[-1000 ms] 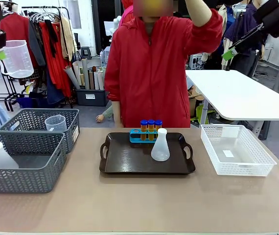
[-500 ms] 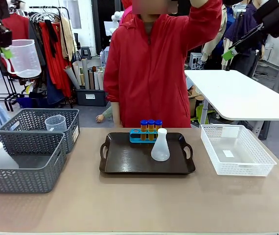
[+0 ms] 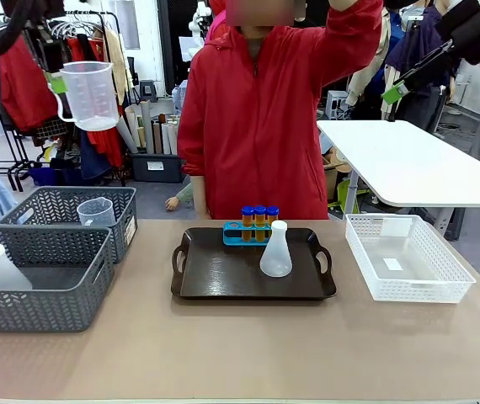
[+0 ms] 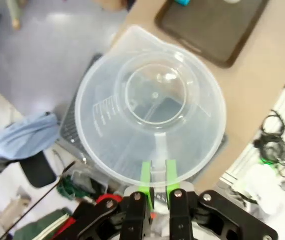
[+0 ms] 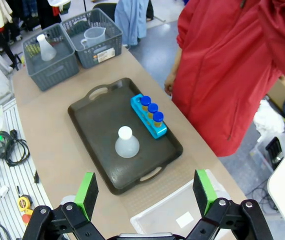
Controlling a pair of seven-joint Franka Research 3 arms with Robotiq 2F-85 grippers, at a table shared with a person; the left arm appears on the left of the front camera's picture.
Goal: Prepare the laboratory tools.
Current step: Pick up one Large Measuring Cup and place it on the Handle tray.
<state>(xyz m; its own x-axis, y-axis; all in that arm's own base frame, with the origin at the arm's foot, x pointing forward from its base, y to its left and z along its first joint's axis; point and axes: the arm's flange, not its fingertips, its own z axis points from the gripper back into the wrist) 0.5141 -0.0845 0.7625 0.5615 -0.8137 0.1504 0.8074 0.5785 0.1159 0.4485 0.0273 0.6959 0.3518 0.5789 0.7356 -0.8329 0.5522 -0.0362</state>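
1. Front: left gripper (image 3: 57, 83) clamped on the handle of the jug (image 3: 88, 94), which hangs upright high over the bench's left end. Tray (image 3: 223, 290) at mid-bench; flask (image 3: 275, 251) on it; tubes (image 3: 259, 216) in rack (image 3: 233, 236) at its far edge.
2. Left wrist: pads (image 4: 146, 176) pinch the handle; the jug's mouth faces the camera.
3. Right wrist: right gripper (image 5: 145, 192) jaws wide apart, empty, high over the bench.

Left fingers (image 4: 145, 176) clamped, right fingers (image 5: 87, 189) spread, seemingly aloft.
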